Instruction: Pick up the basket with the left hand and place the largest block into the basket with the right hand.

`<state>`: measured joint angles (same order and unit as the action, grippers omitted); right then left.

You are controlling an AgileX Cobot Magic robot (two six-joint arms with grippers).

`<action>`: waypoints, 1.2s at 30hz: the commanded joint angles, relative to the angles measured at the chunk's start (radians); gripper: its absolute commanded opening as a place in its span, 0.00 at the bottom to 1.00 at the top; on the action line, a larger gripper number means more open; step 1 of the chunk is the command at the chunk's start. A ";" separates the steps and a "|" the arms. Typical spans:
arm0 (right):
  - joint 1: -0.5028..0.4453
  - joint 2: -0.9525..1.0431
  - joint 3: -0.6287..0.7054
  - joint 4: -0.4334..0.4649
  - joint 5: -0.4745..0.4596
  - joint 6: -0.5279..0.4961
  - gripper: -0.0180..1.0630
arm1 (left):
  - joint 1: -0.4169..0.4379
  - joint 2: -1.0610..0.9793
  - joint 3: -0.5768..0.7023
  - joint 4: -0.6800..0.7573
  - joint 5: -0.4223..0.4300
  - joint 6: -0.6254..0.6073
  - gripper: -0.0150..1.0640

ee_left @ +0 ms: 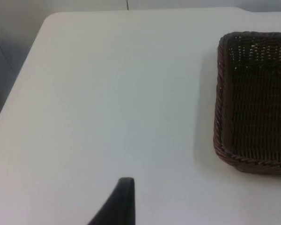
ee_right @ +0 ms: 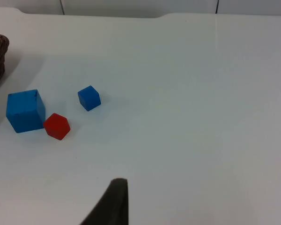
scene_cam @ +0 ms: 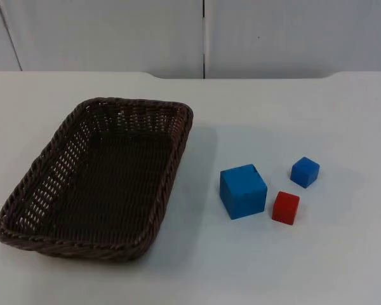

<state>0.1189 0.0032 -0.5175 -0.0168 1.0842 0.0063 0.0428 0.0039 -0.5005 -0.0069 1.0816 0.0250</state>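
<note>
Dark brown wicker basket (scene_cam: 95, 181) resting flat on the white table (scene_cam: 343, 114), on the left side in the top view, long axis running away from the camera, nothing inside. From the left wrist view, same basket (ee_left: 253, 103) seen from off to one side, well apart from the one black fingertip (ee_left: 119, 201) of the left gripper, which hangs above bare table; whether that gripper is open or closed cannot be told. Right of the basket in the top view, with a gap of bare table between: large light-blue block (scene_cam: 242, 190), the biggest of the three, sitting upright and free. Just beside it, further right and slightly nearer the camera: small red block (scene_cam: 286, 208), close but apparently not touching. Beyond that, further right and a little farther back: small dark-blue block (scene_cam: 305, 171), apart from both. From the right wrist view, same trio: large blue (ee_right: 25, 111), red (ee_right: 56, 126), small blue (ee_right: 89, 98), with a basket corner at the edge. One black fingertip (ee_right: 113, 204) of the right gripper above bare table, well apart from the blocks; open or closed cannot be told. Grey partition wall (scene_cam: 114, 32) behind the table.
</note>
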 commanded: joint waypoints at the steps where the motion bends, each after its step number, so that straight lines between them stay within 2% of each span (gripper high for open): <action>1: -0.006 -0.003 0.003 0.002 -0.005 0.000 0.99 | -0.002 -0.004 -0.003 -0.022 -0.012 -0.002 0.99; 12: -0.006 -0.003 0.003 0.002 -0.005 0.000 0.99 | -0.002 0.119 -0.080 -0.060 -0.042 -0.002 0.99; 36: -0.006 -0.003 0.003 0.000 -0.005 0.000 0.99 | -0.002 0.373 -0.094 -0.109 -0.109 -0.002 0.99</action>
<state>0.1189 0.0032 -0.5175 -0.0168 1.0842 0.0063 0.0428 0.3632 -0.5890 -0.1001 0.9860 0.0250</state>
